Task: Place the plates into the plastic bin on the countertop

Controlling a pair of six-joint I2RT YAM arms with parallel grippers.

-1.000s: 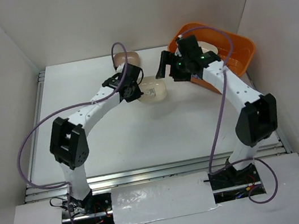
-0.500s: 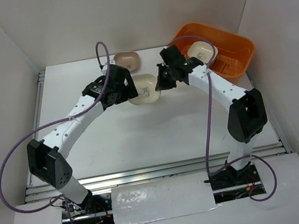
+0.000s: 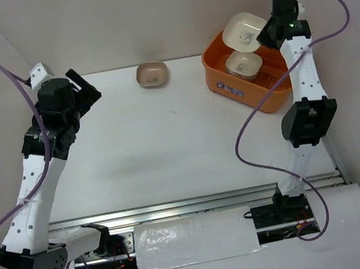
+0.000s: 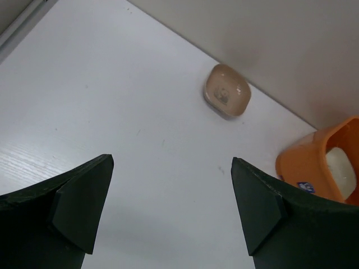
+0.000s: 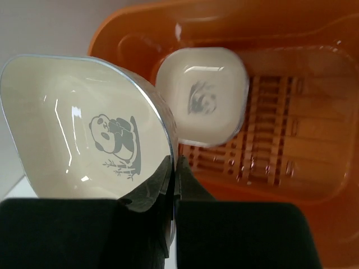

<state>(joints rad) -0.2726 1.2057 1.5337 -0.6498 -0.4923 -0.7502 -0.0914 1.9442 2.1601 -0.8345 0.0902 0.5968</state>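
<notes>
One cream plate (image 3: 243, 29) hangs rim-pinched in the right gripper (image 5: 175, 168) over the bin (image 3: 214, 73) for dropping in, left gripper (image 4: 171, 207) spread, empty.

My left arm (image 3: 31, 173) and right arm (image 3: 305, 79) are white tubular links joined by chunky black joint housings. A thin purple cable (image 3: 237, 147) trails in loose loops along each. My left pincer (image 4: 171, 168) has broad, matte black, wedge-shaped fingers; my right pincer (image 5: 174, 168) is black too.
</notes>
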